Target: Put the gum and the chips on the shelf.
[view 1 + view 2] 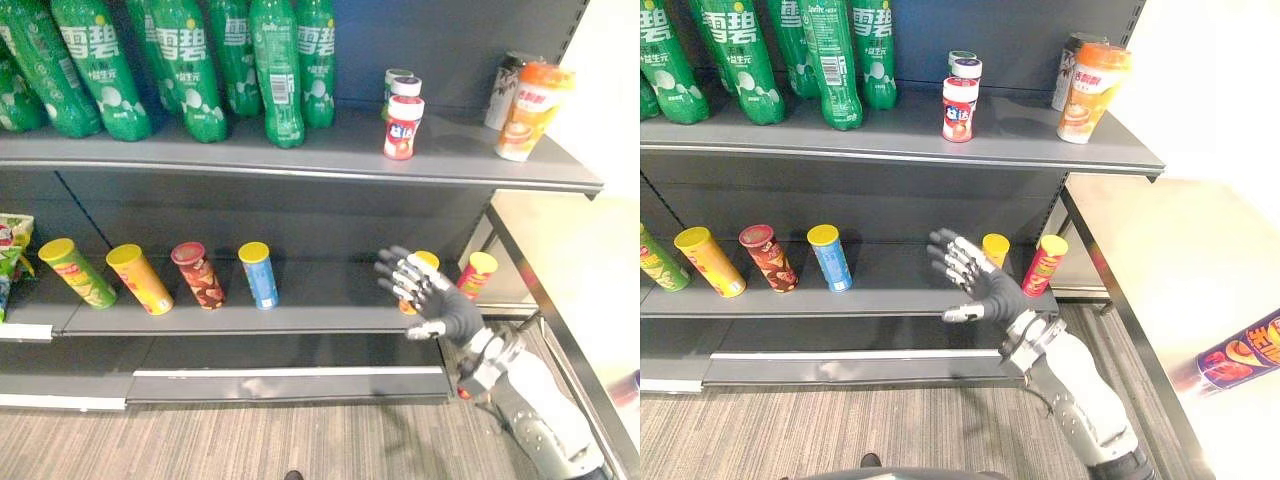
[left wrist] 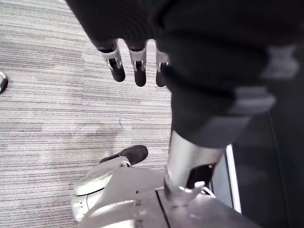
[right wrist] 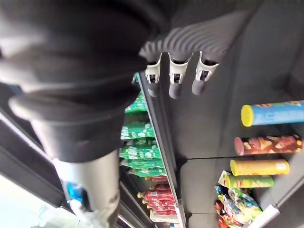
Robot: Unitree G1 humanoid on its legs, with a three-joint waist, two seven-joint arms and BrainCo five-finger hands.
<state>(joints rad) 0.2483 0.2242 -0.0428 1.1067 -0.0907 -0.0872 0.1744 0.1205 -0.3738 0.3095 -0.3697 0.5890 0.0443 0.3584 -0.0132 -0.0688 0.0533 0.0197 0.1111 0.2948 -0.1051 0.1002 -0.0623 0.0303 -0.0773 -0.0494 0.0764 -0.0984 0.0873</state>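
My right hand [image 1: 428, 292] is open, fingers spread, just in front of the lower shelf [image 1: 300, 318] and holding nothing. Right behind its fingers stands an orange chips can with a yellow lid [image 1: 995, 250], and beside that a red-pink chips can [image 1: 1045, 266]. Further left on the same shelf lean a blue can [image 1: 259, 275], a red can [image 1: 198, 275], a yellow can [image 1: 140, 280] and a green can [image 1: 77, 272]. A red gum bottle [image 1: 403, 127] stands on the upper shelf [image 1: 300, 158] with another gum bottle [image 1: 399, 84] behind it. My left hand [image 2: 138, 71] hangs open over the floor.
Green soda bottles [image 1: 200, 60] line the upper shelf's left part. An orange drink cup [image 1: 530, 110] and a dark can stand at its right end. Snack bags [image 1: 12, 250] lie at the lower shelf's far left. A purple chips can [image 1: 1240, 362] shows at the far right, off the shelf.
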